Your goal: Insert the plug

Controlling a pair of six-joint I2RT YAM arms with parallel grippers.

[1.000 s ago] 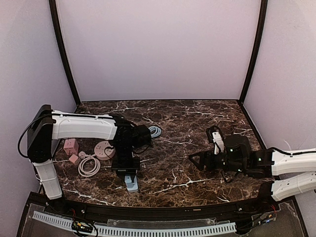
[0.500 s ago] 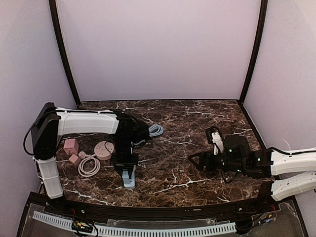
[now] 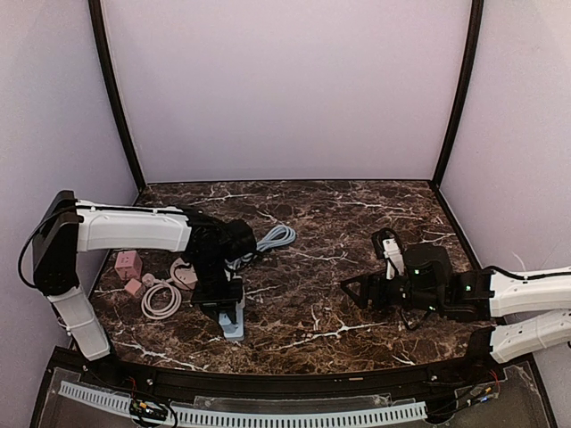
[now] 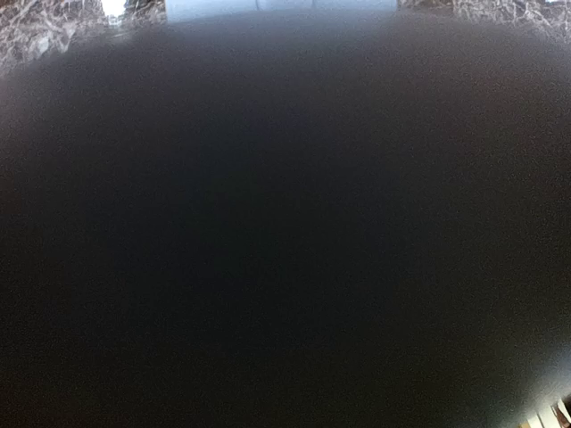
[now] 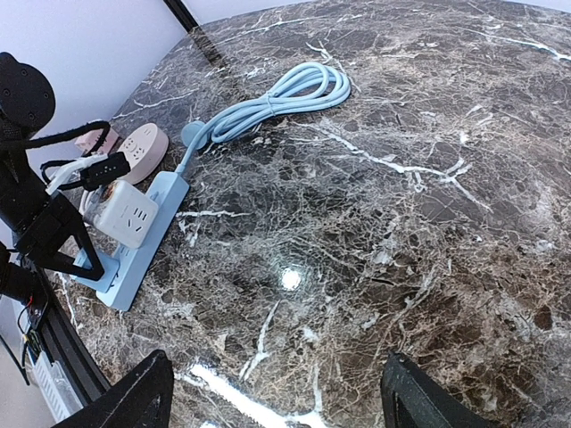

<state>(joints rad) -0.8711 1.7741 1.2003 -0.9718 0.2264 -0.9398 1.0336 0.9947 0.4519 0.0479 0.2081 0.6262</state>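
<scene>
Overhead from behind, right wrist low, sharing power strip [image 5: 165, 203], left wrist perhaps blocked

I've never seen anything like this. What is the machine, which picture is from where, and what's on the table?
These are two robot arms bolted to a table, each ending in a two-fingered claw. The wide picture looks down from behind them. The other two come from small cameras on the wrists; the left one is almost all dark. On the table lie a blue power strip with its coiled cable, a white cube plug sitting on it, a pink cube and a round pink socket. The left claw is shut, down at the strip beside the plug; its grip is unclear. The right claw is open and empty.
</scene>
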